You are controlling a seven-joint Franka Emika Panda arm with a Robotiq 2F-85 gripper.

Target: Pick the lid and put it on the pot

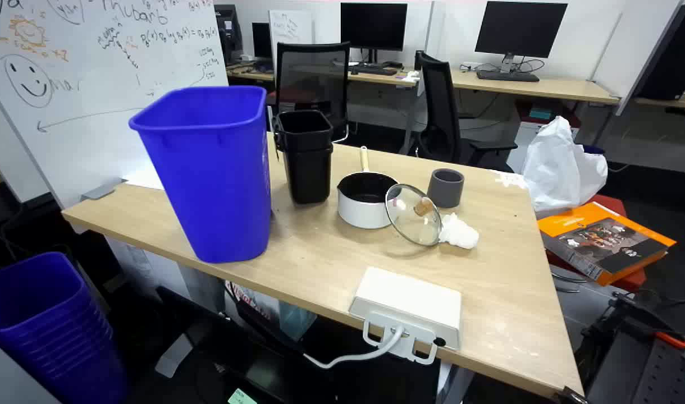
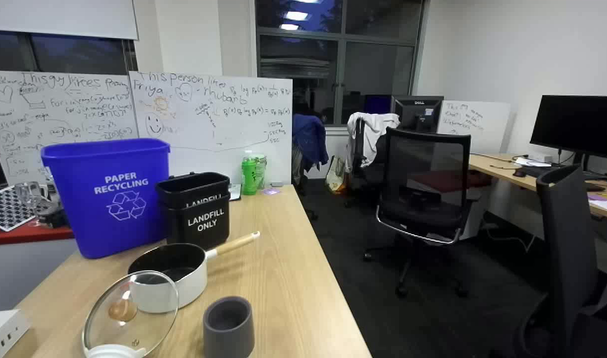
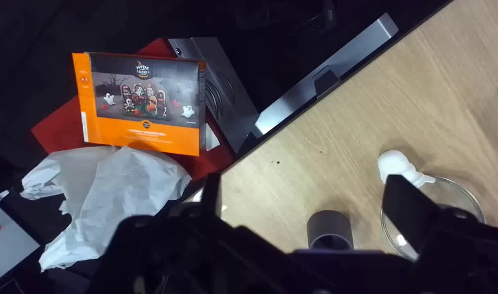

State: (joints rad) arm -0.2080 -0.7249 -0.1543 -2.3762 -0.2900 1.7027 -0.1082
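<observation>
The round glass lid [image 1: 405, 220] with a metal rim and wooden knob stands tilted on the table in both exterior views [image 2: 144, 323]. Its lower edge is at a lumpy white object [image 1: 459, 233]. The white pot [image 1: 362, 215] with a black inside and wooden handle stands upright and uncovered beside the lid; it also shows in an exterior view [image 2: 193, 287] and is out of the wrist view. My gripper [image 3: 304, 181] is open and empty above the table. Its right finger covers part of the lid [image 3: 457, 196] in the wrist view. The exterior views do not show the gripper.
A grey cup [image 1: 445, 191] stands near the lid, below the gripper in the wrist view [image 3: 330, 226]. A blue bin [image 1: 213, 179] and stacked black bins [image 1: 307, 168] stand behind the pot. A white box [image 1: 407, 294] lies at the table edge. An orange box [image 3: 145, 106] lies beyond the table.
</observation>
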